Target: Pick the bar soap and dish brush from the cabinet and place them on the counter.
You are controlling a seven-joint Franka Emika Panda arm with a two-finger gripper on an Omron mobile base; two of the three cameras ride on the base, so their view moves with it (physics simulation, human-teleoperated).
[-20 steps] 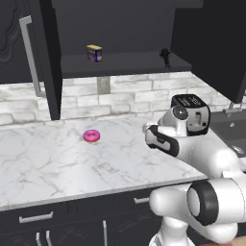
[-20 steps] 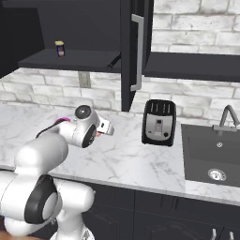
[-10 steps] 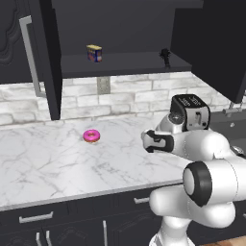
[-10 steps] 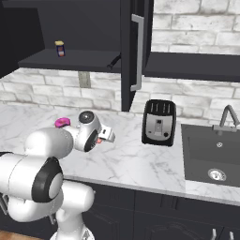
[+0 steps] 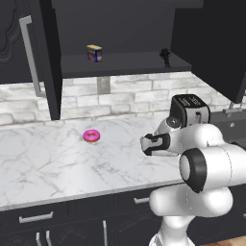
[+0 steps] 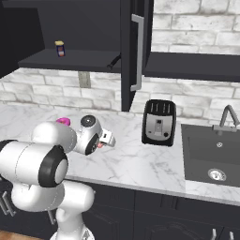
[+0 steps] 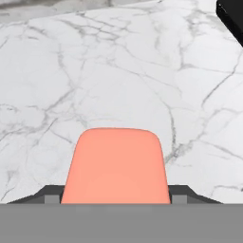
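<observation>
You have the gripper (image 7: 116,192) clamped on the bar soap (image 7: 116,166) above the kitchen counter (image 5: 53,163), right of the donut (image 5: 91,136), while the dish brush (image 5: 165,55) stands on the cabinet (image 5: 125,64) shelf.

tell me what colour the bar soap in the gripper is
Salmon-orange, plain with no pattern. The bar soap shows best in the hand view, between the gripper tips.
</observation>
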